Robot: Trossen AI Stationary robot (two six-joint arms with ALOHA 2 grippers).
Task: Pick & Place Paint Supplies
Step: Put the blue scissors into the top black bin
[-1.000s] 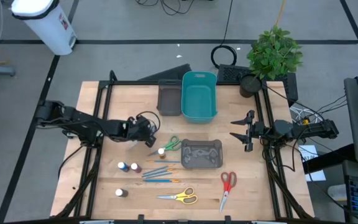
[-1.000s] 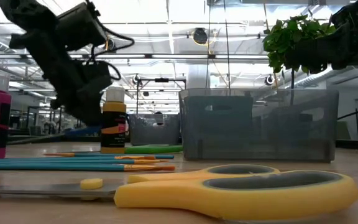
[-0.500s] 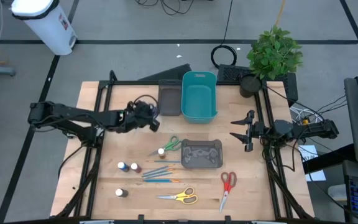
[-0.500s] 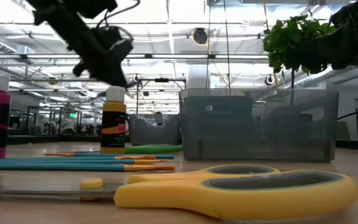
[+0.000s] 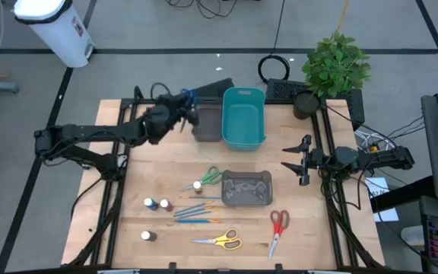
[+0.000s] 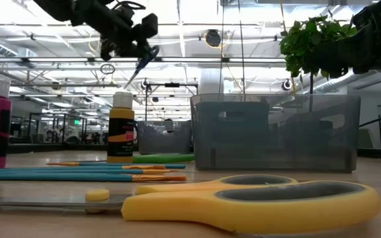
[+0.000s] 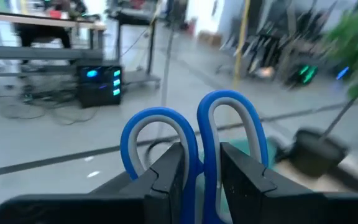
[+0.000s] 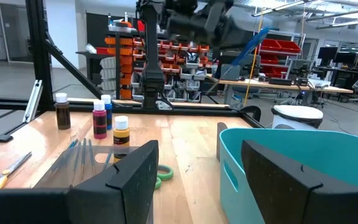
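Note:
My left gripper (image 5: 181,109) is raised near the table's far edge, beside a dark tray (image 5: 206,122) and the teal bin (image 5: 243,116), shut on the blue scissors (image 7: 191,134). In the low view the scissors (image 6: 144,59) slant down from it. On the table lie green scissors (image 5: 210,176), red scissors (image 5: 277,226), yellow scissors (image 5: 220,240), a few brushes (image 5: 196,213) and paint bottles (image 5: 157,205). My right gripper (image 5: 291,158) waits open at the right side. My left gripper pinches the blue scissors between its two fingers (image 7: 166,177) just below the two handle loops (image 7: 219,115), which stick out past the fingertips. The fingers point about level, toward the table's far right. The scissors are lifted clear and tilted; the fingers hide the blades.
A second dark grey tray (image 5: 247,188) lies mid-table beside the green scissors. A potted plant (image 5: 334,65) stands at the far right corner. Black frame rails (image 5: 120,144) run along both sides of the table.
My left gripper has risen from mid-table and swung toward the far edge, up to the dark tray beside the teal bin. It has tipped from pointing down to about level, with the blue scissors lifted along in its hold.

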